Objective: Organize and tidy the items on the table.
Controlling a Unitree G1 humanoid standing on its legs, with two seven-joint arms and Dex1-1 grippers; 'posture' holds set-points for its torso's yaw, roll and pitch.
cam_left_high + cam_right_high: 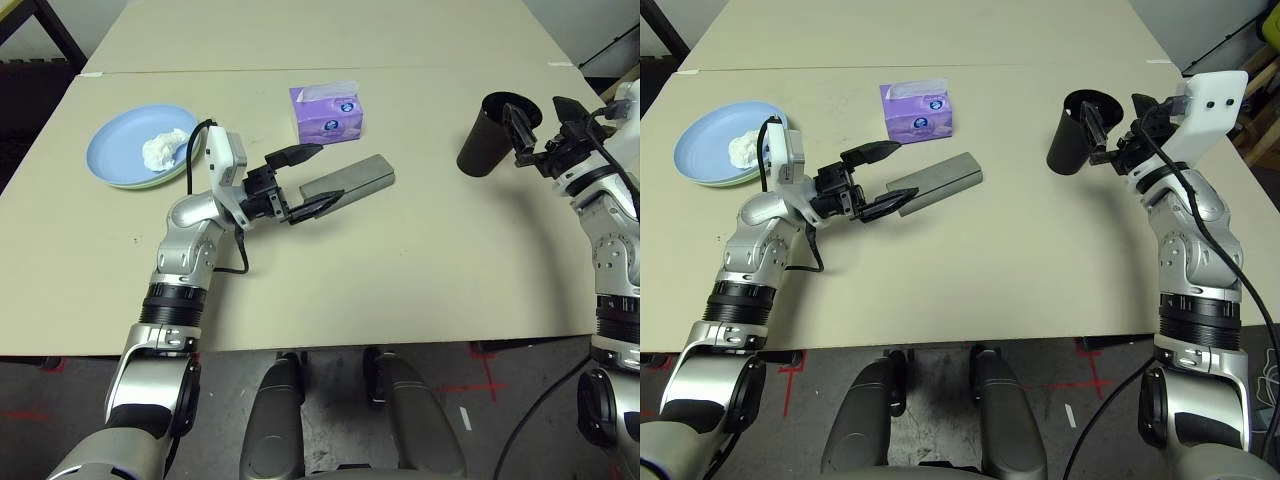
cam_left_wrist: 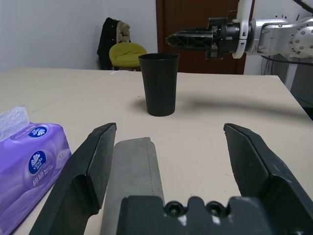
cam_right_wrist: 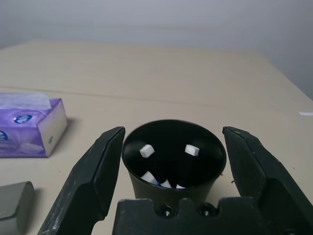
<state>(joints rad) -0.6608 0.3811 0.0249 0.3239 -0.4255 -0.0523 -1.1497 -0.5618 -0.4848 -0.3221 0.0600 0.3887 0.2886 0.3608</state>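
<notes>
The right wrist view looks into the black cup (image 3: 173,156), showing white pen ends inside; the right gripper (image 1: 1118,125) hovers above it near the table's (image 1: 420,260) right edge, fingers spread. The left gripper (image 1: 312,178), also spread, hovers above the grey case (image 1: 350,182) beside the tissue box (image 1: 327,112).
</notes>
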